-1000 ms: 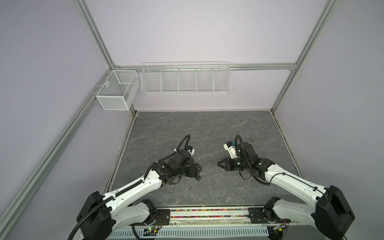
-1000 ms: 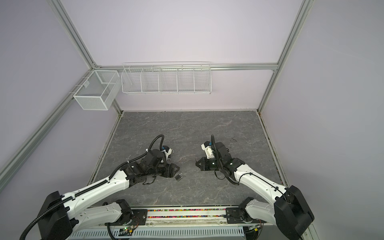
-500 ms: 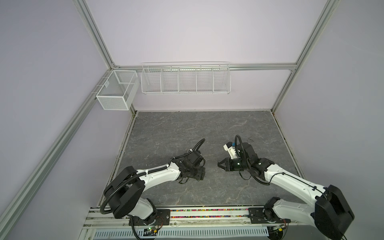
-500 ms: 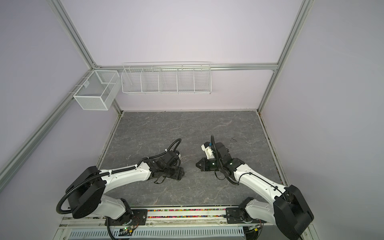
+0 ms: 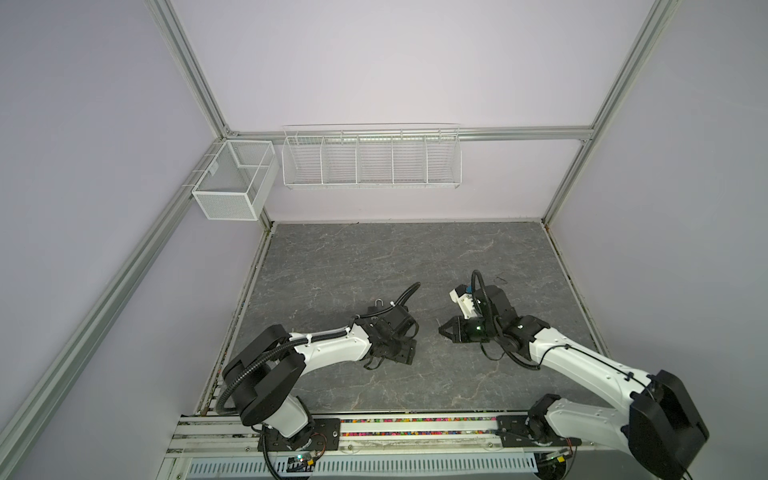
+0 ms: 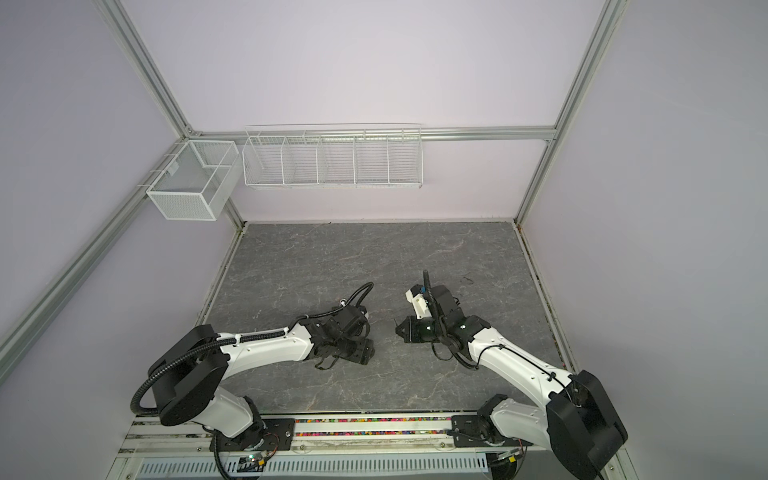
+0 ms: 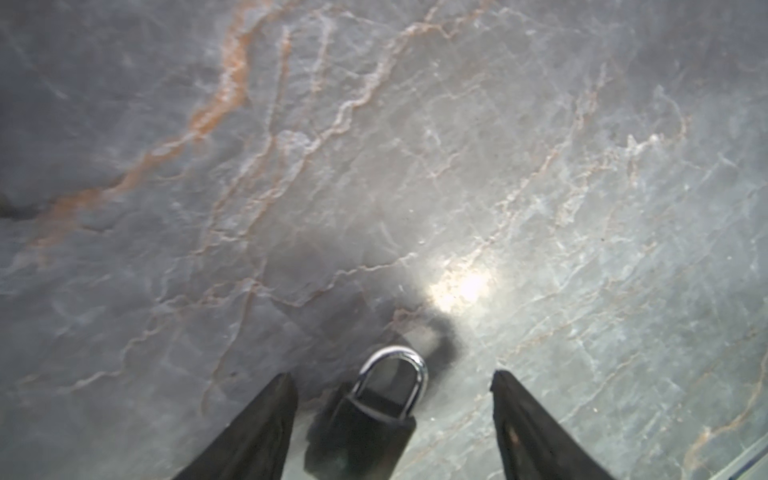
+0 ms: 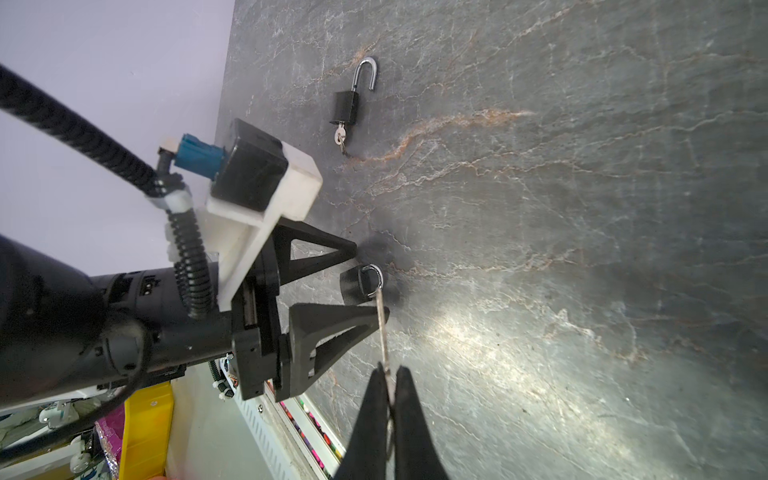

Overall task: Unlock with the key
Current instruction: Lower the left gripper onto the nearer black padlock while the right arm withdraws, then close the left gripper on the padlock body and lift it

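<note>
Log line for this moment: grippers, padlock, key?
left gripper open, straddling closed padlock, not gripping | right gripper shut on key, not inserted | second padlock open, aside

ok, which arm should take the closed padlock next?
Left. The left gripper stands open astride the closed padlock, a finger on each side, not touching. The right gripper is shut on the key, so it is occupied.

Surface [image 7: 540, 124]: dark grey stone-look slab, pale and rusty veins, smooth, semi-gloss, catches glare. Padlock [image 7: 361, 432]: matt black body, polished bright metal shackle [image 7: 422, 365]. Second padlock [image 8: 345, 108]: same finish. Key [image 8: 383, 328]: thin bare metal, shiny. Left fingers [image 8: 332, 316], right fingers [image 8: 409, 415]: matt black plastic. Arm shells [image 5: 332, 353]: smooth white plastic. Wire rack [image 5: 372, 158], mesh basket [image 5: 226, 203]: white coated metal. Frame [image 5: 519, 134]: dull pale metal.
</note>
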